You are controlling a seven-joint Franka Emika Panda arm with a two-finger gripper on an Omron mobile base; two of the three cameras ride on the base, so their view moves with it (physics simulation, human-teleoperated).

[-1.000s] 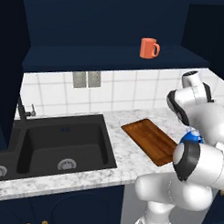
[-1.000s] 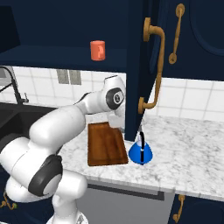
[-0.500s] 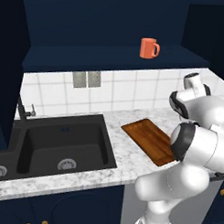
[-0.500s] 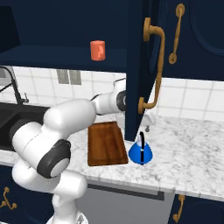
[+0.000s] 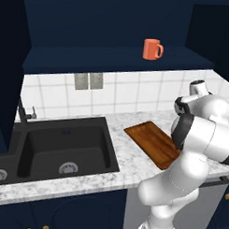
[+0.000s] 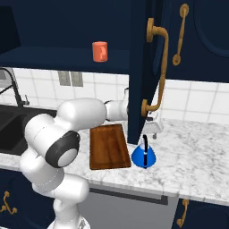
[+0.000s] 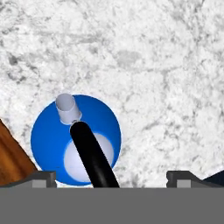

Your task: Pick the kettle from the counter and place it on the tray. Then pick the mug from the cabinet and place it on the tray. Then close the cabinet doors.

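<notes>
Kettle pickup, first step.
Wide-open gripper (image 7: pixel 111 177) above small blue cone-shaped kettle (image 7: pixel 75 139) beside brown wooden tray (image 6: pixel 108 146); needs descent onto black handle (image 7: pixel 91 155).

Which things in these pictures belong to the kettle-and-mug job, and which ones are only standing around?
Job things:
- small blue cone-shaped kettle on the marble-look counter
- brown wooden tray
- orange-red mug on the navy cabinet shelf
- open navy cabinet door
- open gripper above the kettle

Just around:
- black double sink
- black faucet
- grey wall outlets
</notes>
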